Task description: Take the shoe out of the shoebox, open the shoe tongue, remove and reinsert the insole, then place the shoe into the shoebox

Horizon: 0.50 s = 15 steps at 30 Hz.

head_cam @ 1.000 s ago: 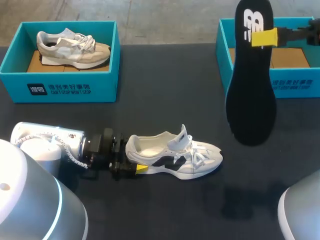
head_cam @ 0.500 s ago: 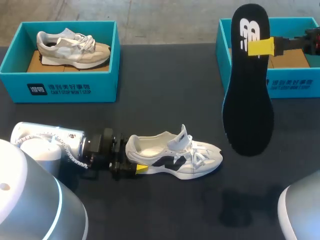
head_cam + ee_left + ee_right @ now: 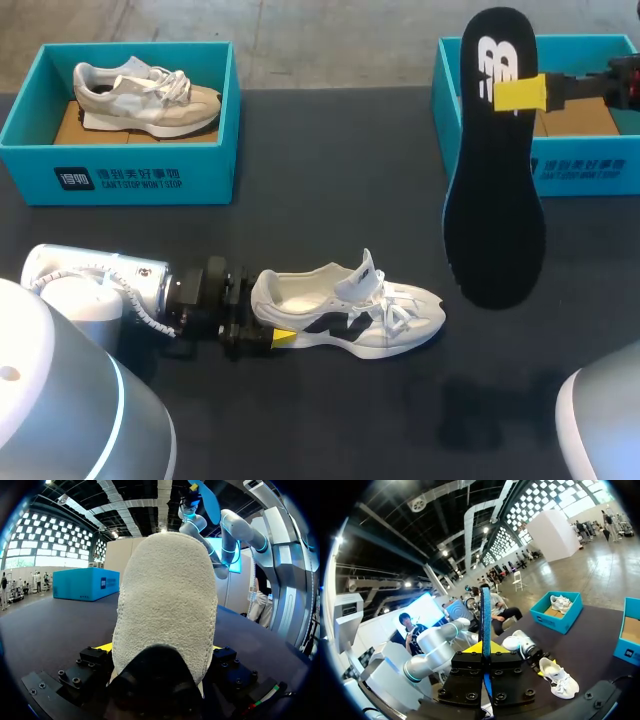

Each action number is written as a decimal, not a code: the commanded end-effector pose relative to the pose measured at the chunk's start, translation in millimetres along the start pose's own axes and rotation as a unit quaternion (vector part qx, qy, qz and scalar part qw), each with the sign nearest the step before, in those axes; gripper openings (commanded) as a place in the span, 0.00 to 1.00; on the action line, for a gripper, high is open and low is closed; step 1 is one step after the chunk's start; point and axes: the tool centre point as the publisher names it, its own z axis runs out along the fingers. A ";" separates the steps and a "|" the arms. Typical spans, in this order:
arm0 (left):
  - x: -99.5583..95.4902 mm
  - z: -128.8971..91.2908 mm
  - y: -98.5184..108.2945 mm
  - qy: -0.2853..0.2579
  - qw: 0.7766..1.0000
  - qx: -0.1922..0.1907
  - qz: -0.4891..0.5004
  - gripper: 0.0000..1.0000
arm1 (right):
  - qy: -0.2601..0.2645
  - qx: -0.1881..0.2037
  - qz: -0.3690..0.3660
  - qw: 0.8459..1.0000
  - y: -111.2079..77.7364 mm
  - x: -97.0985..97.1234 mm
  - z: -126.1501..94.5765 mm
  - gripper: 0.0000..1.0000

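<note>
A white sneaker with dark side marks point(image 3: 350, 315) stands on its sole on the black table, tongue pulled up and its inside bare. My left gripper point(image 3: 262, 318) is at its heel, one yellow-tipped finger on each side, and holds it. In the left wrist view the fuzzy heel point(image 3: 165, 605) fills the space between those fingers. My right gripper point(image 3: 520, 92) is shut on the black insole point(image 3: 495, 220), which hangs toe-down in the air in front of the empty right shoebox point(image 3: 590, 165). From the right wrist, the insole point(image 3: 485, 615) stands edge-on between the shut fingers, with the sneaker point(image 3: 560, 677) on the table below.
A second teal shoebox point(image 3: 130, 175) at the back left holds a beige shoe point(image 3: 145, 95). The black tabletop point(image 3: 330, 180) lies bare between the two boxes and ahead of the sneaker.
My right gripper has moved the insole slightly down and to the left. The left arm and the sneaker have not moved.
</note>
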 end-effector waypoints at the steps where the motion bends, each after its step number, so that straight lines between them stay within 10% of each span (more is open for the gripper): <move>1: -0.9 0.7 2.2 0.001 1.000 0.000 0.000 0.00 | -0.004 -0.002 0.002 1.000 4.7 3.1 3.8 0.00; 15: -0.9 0.7 2.2 0.001 1.000 0.000 0.000 0.00 | -0.007 0.000 0.002 1.000 4.3 14.1 6.6 0.00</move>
